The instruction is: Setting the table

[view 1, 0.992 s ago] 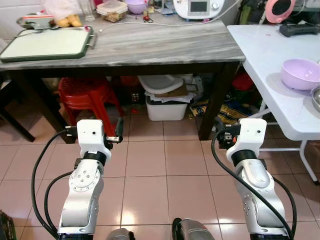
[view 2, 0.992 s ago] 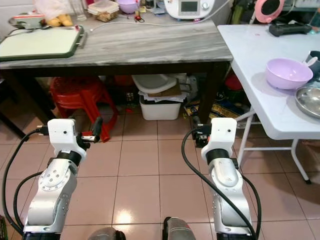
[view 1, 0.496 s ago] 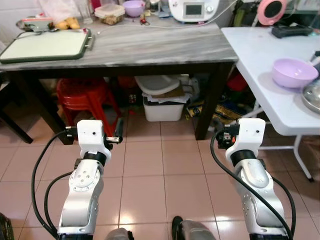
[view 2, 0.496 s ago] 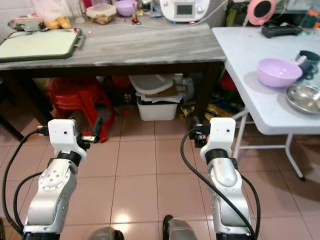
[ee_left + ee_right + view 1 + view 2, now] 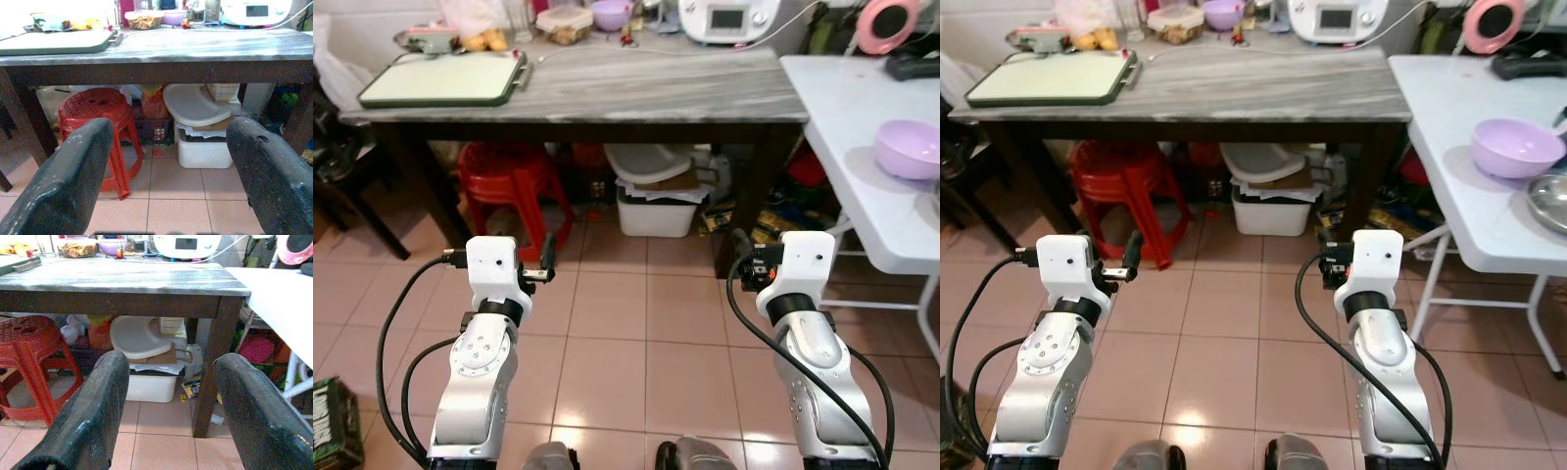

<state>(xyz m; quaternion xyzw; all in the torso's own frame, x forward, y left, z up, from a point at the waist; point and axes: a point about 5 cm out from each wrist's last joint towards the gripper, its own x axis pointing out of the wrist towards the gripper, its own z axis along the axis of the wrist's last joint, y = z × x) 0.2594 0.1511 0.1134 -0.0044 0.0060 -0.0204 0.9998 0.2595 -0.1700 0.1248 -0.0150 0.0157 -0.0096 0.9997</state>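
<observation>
Left gripper [image 5: 166, 166]: fingers spread wide, nothing held, raised at mid-height over tiled floor, facing the marble-topped table [image 5: 636, 83].
Right gripper [image 5: 166, 406]: likewise wide open, empty, level with the left, pointed at the same table's near right leg.

Task items: purple bowl [image 5: 1516, 148] on the white folding table [image 5: 1440, 108], ahead and well off to the right of the right gripper; steel dish [image 5: 1552, 201] just beside it, nearer the camera. Second purple bowl [image 5: 610, 13] at the far edge of the marble-topped table, well ahead of both grippers. Green-rimmed tray [image 5: 445, 80] ahead and left of the left gripper.

Risks, as judged:
- Dark table edge and leg directly ahead of both grippers; contact likely if advanced below table-top height.
- Red stool [image 5: 514, 181] and white bin [image 5: 656, 211] underneath, near the walking path; possible snag for feet.
- Bowl close to the white table's near edge; a careless sideways reach could push it off.

Hidden or unclear:
- Steel dish cut off by the frame edge.
- Far-edge clutter (container, appliance, small objects) too small to identify.
- Contents under the table partly shaded.
</observation>
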